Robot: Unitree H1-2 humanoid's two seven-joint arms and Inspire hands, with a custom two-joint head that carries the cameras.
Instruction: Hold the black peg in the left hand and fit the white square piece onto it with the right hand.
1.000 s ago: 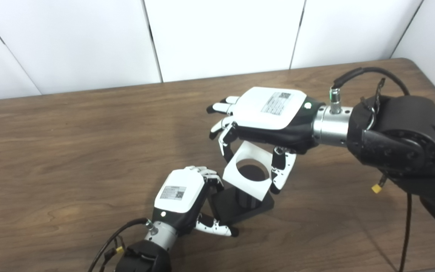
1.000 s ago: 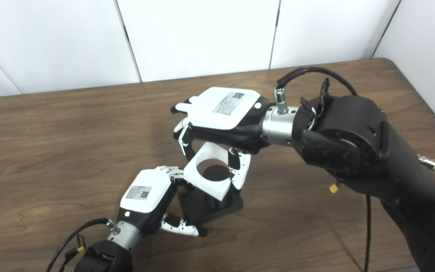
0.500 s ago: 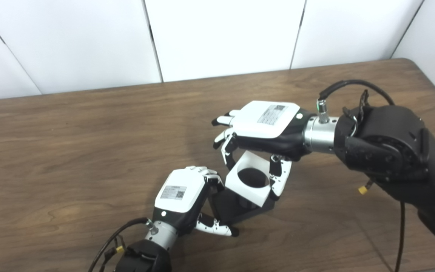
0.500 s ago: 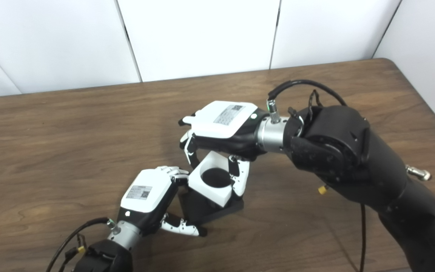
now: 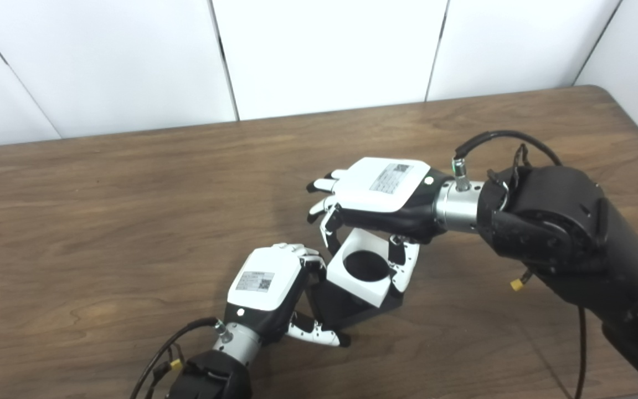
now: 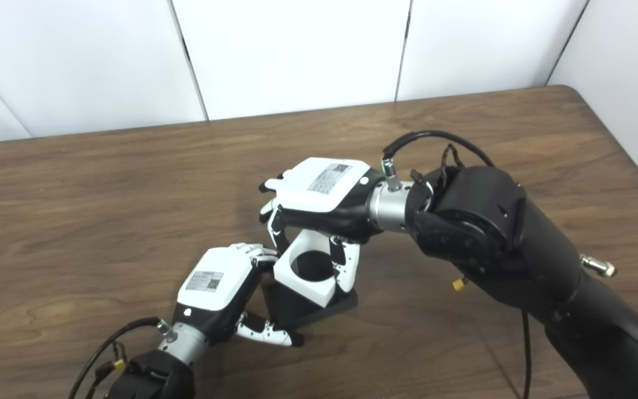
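The white square piece (image 5: 362, 266) sits a little below the centre of the frame, with its round hole filled by the dark top of the black peg (image 5: 364, 265). It looks already lowered over the peg but slightly tilted, so I judge it is not fully seated on the peg's flat black base (image 5: 346, 307). The right hand (image 5: 382, 191), coming from the right side, pinches the piece between fingers and thumb from above. The left hand (image 5: 268, 285), at lower centre, has its fingers curled against the left edge of the base, steadying it on the wooden table (image 5: 103, 221). What remains is pressing down and letting go.
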